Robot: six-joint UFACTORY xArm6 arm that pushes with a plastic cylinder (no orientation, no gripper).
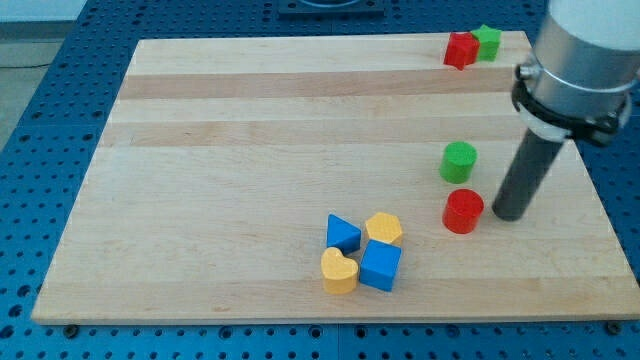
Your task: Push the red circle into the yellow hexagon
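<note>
The red circle [463, 211] lies on the wooden board at the view's lower right. The yellow hexagon [384, 228] lies to its left, a short gap away. My tip [507, 215] rests on the board just right of the red circle, close to it or touching it. The rod rises up and to the right to the arm's grey body.
A green circle [459, 161] sits just above the red circle. A blue triangle [343, 234], a yellow heart [339, 271] and a blue cube [381, 266] cluster around the yellow hexagon. A red block [460, 49] and a green block [487, 42] sit at the top right corner.
</note>
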